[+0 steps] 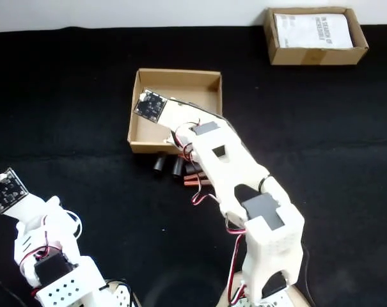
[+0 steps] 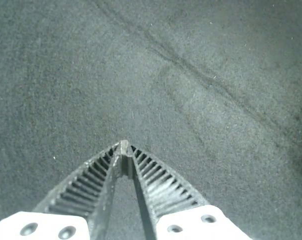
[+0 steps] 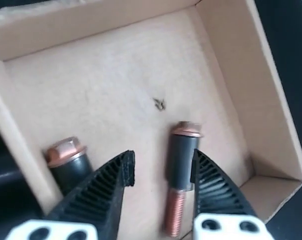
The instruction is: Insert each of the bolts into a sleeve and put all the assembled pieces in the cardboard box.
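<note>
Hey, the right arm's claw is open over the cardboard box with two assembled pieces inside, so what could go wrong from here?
1. The right claw stands open astride one assembled piece in the cardboard box, and one finger looks close against it. Lifting away might snag and drag the piece.
2. Loose sleeves and bolts lie just outside the box, beneath the right arm. Pulling back low might sweep them aside.
</note>
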### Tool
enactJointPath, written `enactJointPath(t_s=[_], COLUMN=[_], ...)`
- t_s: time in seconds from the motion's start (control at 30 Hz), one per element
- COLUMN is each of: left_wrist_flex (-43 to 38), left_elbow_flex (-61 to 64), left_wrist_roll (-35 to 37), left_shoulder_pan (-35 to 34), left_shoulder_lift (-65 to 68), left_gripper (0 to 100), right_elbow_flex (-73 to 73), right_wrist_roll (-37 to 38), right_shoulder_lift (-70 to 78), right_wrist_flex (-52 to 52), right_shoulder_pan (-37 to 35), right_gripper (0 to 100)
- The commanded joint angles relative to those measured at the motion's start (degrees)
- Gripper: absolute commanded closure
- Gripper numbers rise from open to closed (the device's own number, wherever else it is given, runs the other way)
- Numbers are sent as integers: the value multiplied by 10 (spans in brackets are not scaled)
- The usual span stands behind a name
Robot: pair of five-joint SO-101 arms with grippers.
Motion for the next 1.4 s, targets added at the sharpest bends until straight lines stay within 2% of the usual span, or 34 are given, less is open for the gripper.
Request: enactJointPath(t_s=[0.0,0.13,0.37,0.47,0.57,0.63,0.77,0.87,1.13,1.37], left_wrist_flex=[-11,-11,-10,-10,-10,-10,-10,-10,-10,-11], left_elbow_flex=[10,10,10,10,10,10,10,10,10,10], left_wrist_roll=[3,3,3,3,3,3,3,3,3,3], left_shoulder_pan=[10,10,10,9,8,8,7,7,7,7], left_shoulder_lift=[-4,-4,-4,-4,-4,-4,-4,-4,-4,-4], left_gripper=[991,991,991,991,991,991,991,991,991,991], right_elbow_flex=[-19,-19,-19,-15,-12,0,49,78,85,85], right_wrist_roll=[-68,-183,-305,-304,-255,-186,-37,34,46,44], right_shoulder_lift=[-80,-183,-338,-360,-359,-353,-314,-273,-154,-124], right_wrist_flex=[35,119,420,516,560,549,440,374,277,274], right_shoulder_pan=[-16,-16,-51,-69,-67,-53,-22,-16,-23,-19], right_gripper=[834,867,905,905,905,905,905,905,905,905])
